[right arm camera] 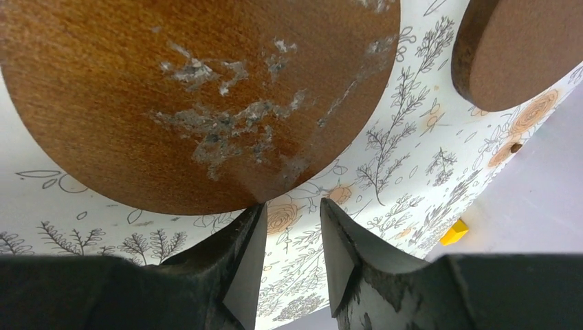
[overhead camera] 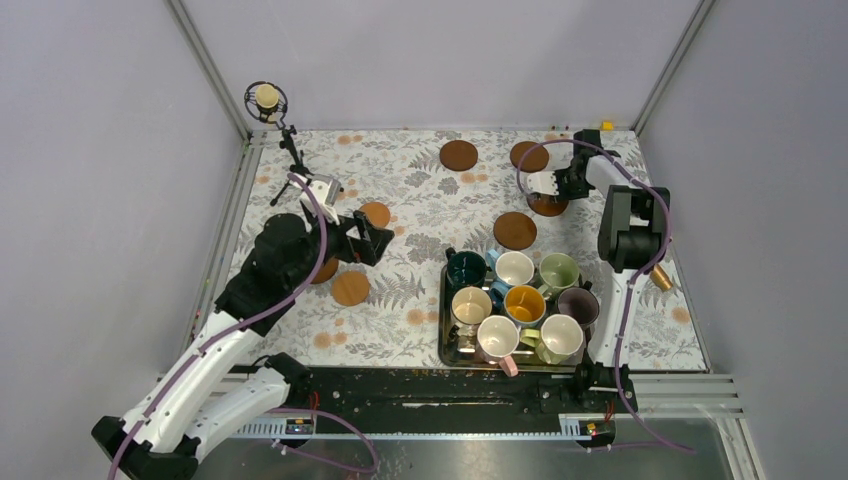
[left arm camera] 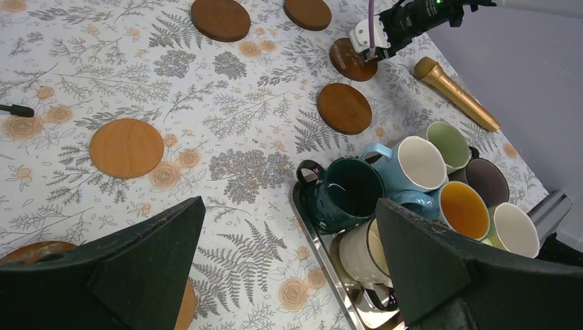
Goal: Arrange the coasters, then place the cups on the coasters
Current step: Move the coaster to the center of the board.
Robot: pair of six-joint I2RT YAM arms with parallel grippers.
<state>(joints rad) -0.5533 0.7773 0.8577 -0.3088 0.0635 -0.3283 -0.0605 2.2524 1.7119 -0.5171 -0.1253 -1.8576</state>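
Left jaws wide apart, empty. Right jaws half parted, nothing between, tips at the rim of a scuffed, flat round rust-brown coaster (right arm camera: 199, 96), far-right floral desk (overhead camera: 400, 180). Glazed mugs (overhead camera: 515, 300) crowded in steel tray (overhead camera: 443, 330).

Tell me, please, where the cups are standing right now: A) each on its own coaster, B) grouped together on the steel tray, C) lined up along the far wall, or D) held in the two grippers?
B: the cups all sit clustered on the steel tray, and none of the coasters in view carries a cup.
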